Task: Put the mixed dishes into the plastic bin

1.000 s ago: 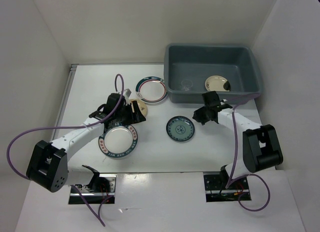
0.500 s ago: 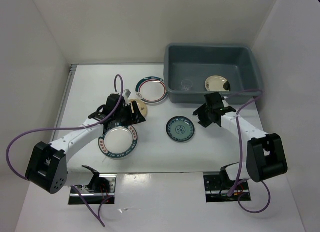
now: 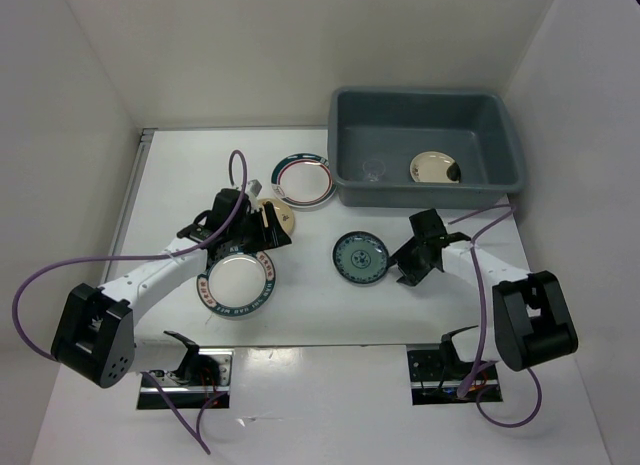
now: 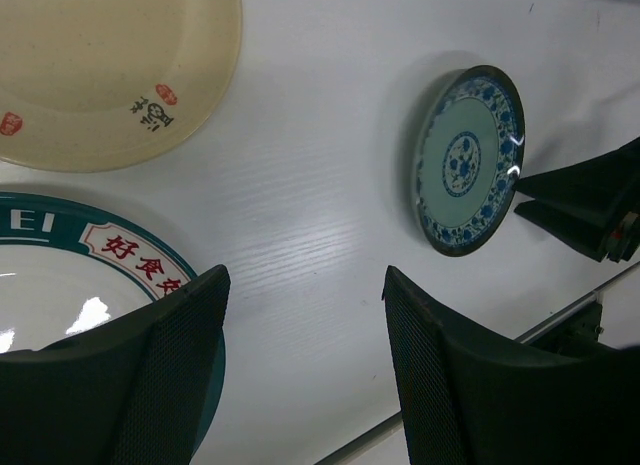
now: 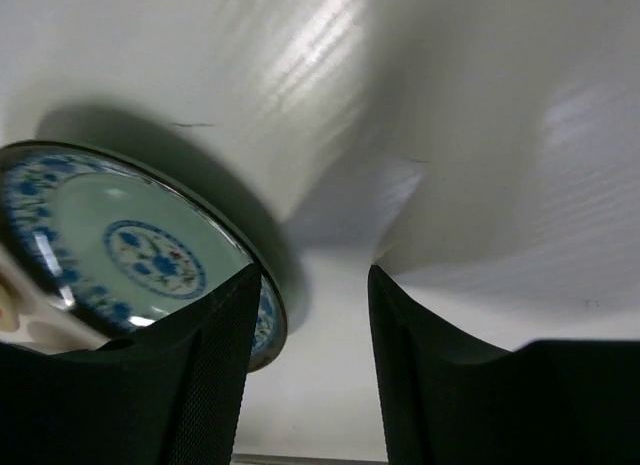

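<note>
The grey-blue plastic bin (image 3: pixel 425 196) stands at the back right and holds a beige plate (image 3: pixel 435 167) and a clear cup (image 3: pixel 374 169). The small teal patterned plate (image 3: pixel 360 257) lies on the table; it also shows in the left wrist view (image 4: pixel 468 160) and the right wrist view (image 5: pixel 130 250). My right gripper (image 3: pixel 403 268) (image 5: pixel 315 275) is open and low at that plate's right edge, one finger by its rim. My left gripper (image 3: pixel 268 228) (image 4: pixel 305 285) is open and empty, between a second beige plate (image 4: pixel 110 65) and a white teal-rimmed plate (image 3: pixel 238 282) (image 4: pixel 60 275). Another white teal-rimmed plate (image 3: pixel 303 179) lies left of the bin.
White walls enclose the table on the left, back and right. A purple cable (image 3: pixel 235 170) loops above the left arm, and another (image 3: pixel 480 210) trails from the right arm near the bin's front wall. Two mount openings sit at the near edge (image 3: pixel 185 370).
My right gripper has moved away from the bin's front wall, down and toward me, to the right edge of the small teal plate. The left arm has not moved.
</note>
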`<action>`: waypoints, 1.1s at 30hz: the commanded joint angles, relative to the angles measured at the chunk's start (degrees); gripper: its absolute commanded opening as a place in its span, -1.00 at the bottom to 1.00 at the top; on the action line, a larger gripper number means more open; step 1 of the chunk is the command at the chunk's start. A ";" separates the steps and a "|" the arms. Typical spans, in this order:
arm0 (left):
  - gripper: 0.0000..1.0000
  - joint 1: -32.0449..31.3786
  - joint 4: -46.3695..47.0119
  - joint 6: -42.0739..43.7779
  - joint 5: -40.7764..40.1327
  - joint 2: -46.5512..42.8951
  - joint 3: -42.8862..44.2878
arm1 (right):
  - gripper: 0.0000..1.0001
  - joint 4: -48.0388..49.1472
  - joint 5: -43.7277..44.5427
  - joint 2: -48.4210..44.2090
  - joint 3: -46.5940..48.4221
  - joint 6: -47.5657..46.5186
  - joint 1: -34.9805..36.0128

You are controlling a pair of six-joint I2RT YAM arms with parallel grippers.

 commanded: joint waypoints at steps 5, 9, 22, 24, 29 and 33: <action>0.42 -0.03 2.48 0.90 1.32 -1.07 -0.47 | -0.10 4.48 -3.52 -0.14 -3.27 0.06 2.74; 0.42 -0.03 2.48 0.37 1.32 -1.07 -1.00 | -0.16 6.41 -4.05 0.48 -3.27 0.06 2.75; 0.42 -0.03 2.48 0.37 1.32 -0.54 -0.48 | -0.96 12.23 0.79 2.94 -2.23 0.68 4.50; 0.42 -0.03 2.48 0.90 1.32 -0.54 -0.47 | -1.00 8.72 2.28 0.06 -1.08 0.67 5.03; 0.42 -0.03 1.96 0.90 0.79 -0.54 -0.47 | -1.00 0.98 0.45 -7.94 1.47 0.06 5.03; 0.42 -0.03 1.43 1.42 0.26 0.78 0.66 | -1.00 -3.51 -4.73 -15.15 2.00 0.06 6.44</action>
